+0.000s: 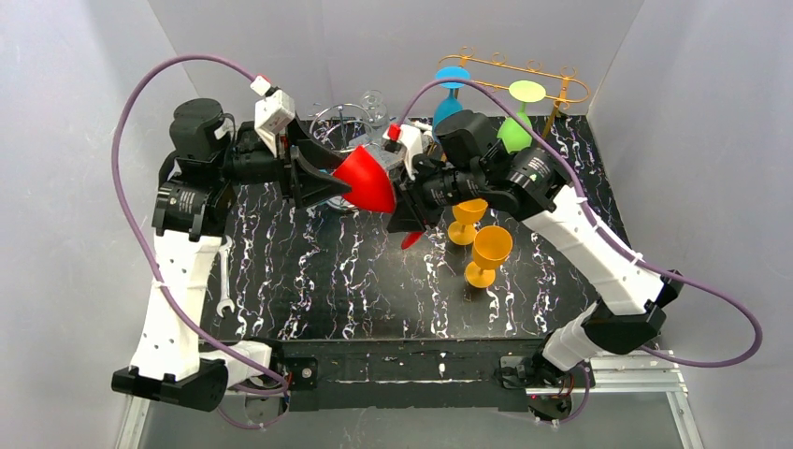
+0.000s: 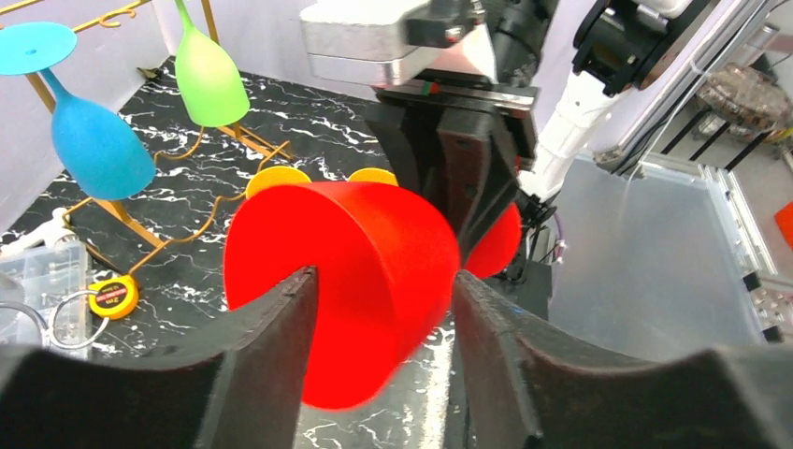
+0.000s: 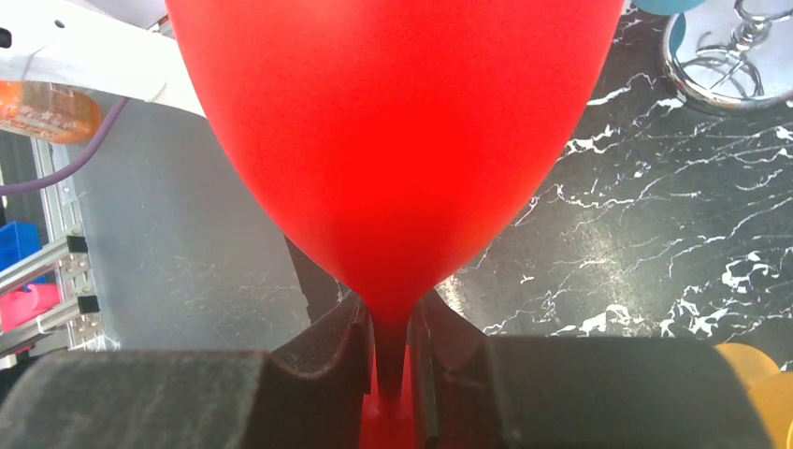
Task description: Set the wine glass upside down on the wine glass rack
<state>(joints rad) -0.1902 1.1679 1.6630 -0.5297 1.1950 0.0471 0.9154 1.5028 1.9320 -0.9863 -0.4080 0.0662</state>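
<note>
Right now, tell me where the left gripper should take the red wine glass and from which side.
Take the bowl of the red wine glass across its wide part near the rim, coming from the left, the mouth end. The glass lies sideways with its mouth toward the left gripper, and the right gripper pinches the stem, so the bowl is probably the only free part.

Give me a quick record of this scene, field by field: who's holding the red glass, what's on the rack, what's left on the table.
red wine glass: in the air, tipped sideways between the arms
right gripper: shut on its stem
left gripper: jaws either side of the bowl, contact unclear
rack: blue glass and green glass hang upside down
table: two orange glasses upright
</note>
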